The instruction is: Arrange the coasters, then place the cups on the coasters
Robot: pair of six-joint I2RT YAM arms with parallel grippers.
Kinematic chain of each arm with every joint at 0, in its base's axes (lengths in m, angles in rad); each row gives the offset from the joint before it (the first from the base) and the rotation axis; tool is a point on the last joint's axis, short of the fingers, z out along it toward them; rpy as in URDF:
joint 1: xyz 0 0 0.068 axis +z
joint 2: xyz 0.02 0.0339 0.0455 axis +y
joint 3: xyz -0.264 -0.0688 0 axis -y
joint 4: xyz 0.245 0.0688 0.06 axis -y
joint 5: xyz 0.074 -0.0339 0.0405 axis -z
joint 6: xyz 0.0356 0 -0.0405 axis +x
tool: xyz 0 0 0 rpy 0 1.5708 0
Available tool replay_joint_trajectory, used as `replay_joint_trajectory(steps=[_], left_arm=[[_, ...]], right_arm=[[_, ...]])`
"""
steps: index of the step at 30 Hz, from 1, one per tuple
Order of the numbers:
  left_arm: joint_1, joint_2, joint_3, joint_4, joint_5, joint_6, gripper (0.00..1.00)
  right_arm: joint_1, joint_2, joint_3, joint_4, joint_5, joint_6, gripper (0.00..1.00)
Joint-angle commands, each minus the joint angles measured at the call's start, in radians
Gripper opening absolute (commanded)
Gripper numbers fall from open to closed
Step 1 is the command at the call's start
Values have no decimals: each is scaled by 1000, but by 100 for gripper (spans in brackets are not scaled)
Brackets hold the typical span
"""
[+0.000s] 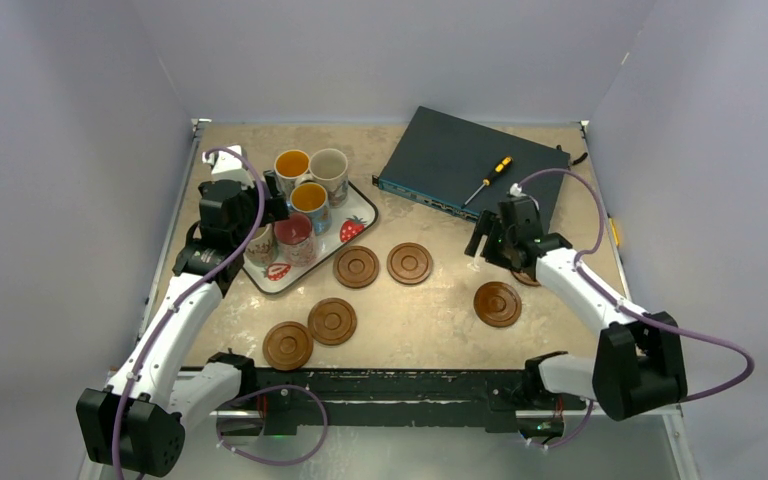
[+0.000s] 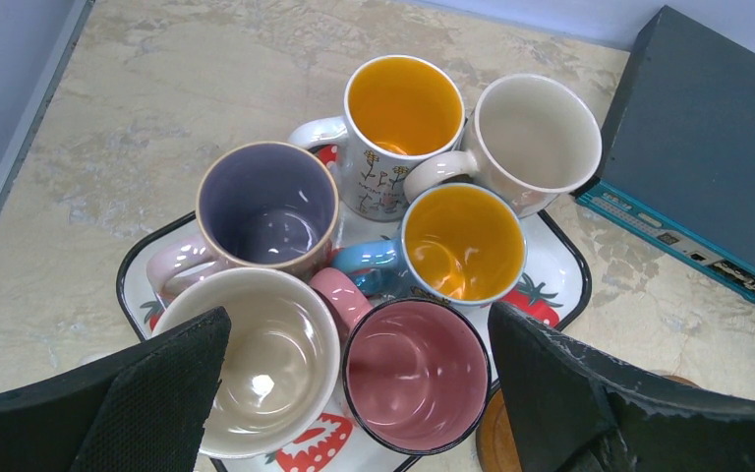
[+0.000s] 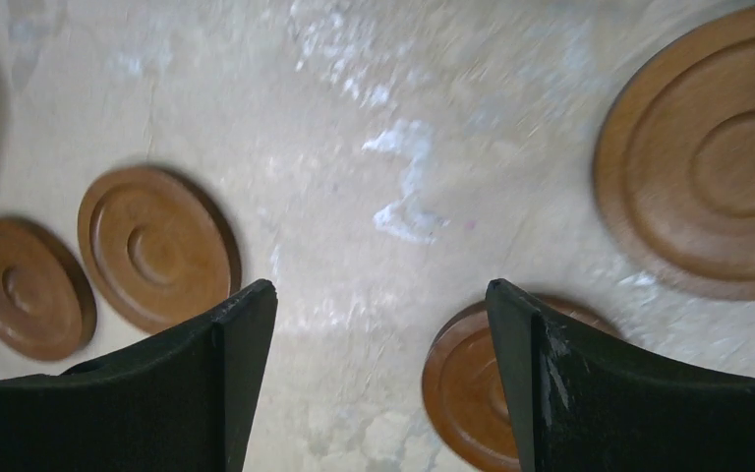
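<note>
Several cups stand packed on the strawberry tray [image 2: 562, 258]: a pink cup [image 2: 415, 374], a cream cup [image 2: 261, 359], a blue cup with orange inside [image 2: 462, 241], and a purple-lined cup [image 2: 265, 206]. My left gripper [image 2: 359, 315] hovers open over the pink and cream cups, holding nothing; in the top view the left gripper [image 1: 268, 208] is above the tray [image 1: 358, 228]. Several brown coasters lie loose, among them two [image 1: 357, 267] [image 1: 410, 263] near the tray and one [image 1: 497, 304] further right. My right gripper [image 3: 381, 287] is open over bare table, one coaster [image 3: 467, 393] partly under its right finger.
A dark flat box [image 1: 470, 160] with a screwdriver [image 1: 488, 180] on it fills the back right. Two more coasters [image 1: 332, 321] [image 1: 288, 345] lie near the front edge. Grey walls close in the table on three sides.
</note>
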Motion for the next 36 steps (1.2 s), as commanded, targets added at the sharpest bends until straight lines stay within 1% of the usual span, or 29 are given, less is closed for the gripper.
replay_joint_trajectory(steps=[1,3,5,13,17,21,28,36], left_arm=[[-4,-5,26,8,8,-5,99],[-4,-7,26,8,4,-4,99],[-4,-9,28,7,3,-4,98],[-5,-6,26,8,2,-4,99],[-5,-1,25,10,5,-5,99],[-5,2,26,10,10,-7,99],[-5,4,25,10,8,-7,99],[-4,1,25,11,8,-8,99]], right_arm=[[62,-31,-42,-109,-10,90,82],[88,-33,-55,-155,37,109,83],[117,-35,-49,-185,49,133,85],[137,-58,-128,-142,38,186,87],[143,-61,-129,-178,104,192,88],[144,-80,-141,-146,70,198,89],[144,-55,-166,-81,8,195,88],[145,-36,-171,-69,28,200,87]])
